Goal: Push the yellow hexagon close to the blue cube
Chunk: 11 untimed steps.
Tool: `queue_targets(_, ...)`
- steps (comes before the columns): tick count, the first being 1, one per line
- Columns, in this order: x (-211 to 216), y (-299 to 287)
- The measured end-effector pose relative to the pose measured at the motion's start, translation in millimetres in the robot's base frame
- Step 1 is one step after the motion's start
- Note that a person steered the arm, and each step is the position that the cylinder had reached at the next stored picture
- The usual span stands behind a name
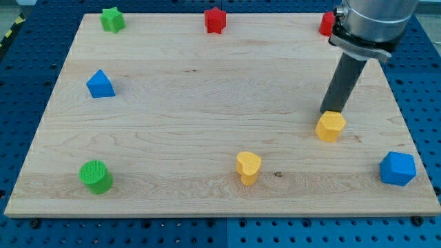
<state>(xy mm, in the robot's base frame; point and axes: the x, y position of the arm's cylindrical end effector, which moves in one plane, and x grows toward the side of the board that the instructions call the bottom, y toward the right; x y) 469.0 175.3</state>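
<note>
Yellow hexagon block [331,126], small, rigid, likely light plastic, at the view's right-centre of the pale wooden board [207,110]; blue cube [397,169] near, toward the bottom right. My tip [330,111] touching the hexagon's top edge, bare rod, holding nothing. Probably slides easily, may spin if struck off-centre; best pushed from the upper-left face. Smooth wood, open path between them, board edge close beyond the cube. Elsewhere: yellow heart [248,167], green cylinder [95,176]
</note>
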Motion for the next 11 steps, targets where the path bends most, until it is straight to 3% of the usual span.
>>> queue_targets(3,16.8,-58.7)
queue_targets(7,17.5,-16.4)
queue_targets(9,59.0,-16.4)
queue_targets(10,60.1,-17.8)
queue_targets(11,41.2,-55.5)
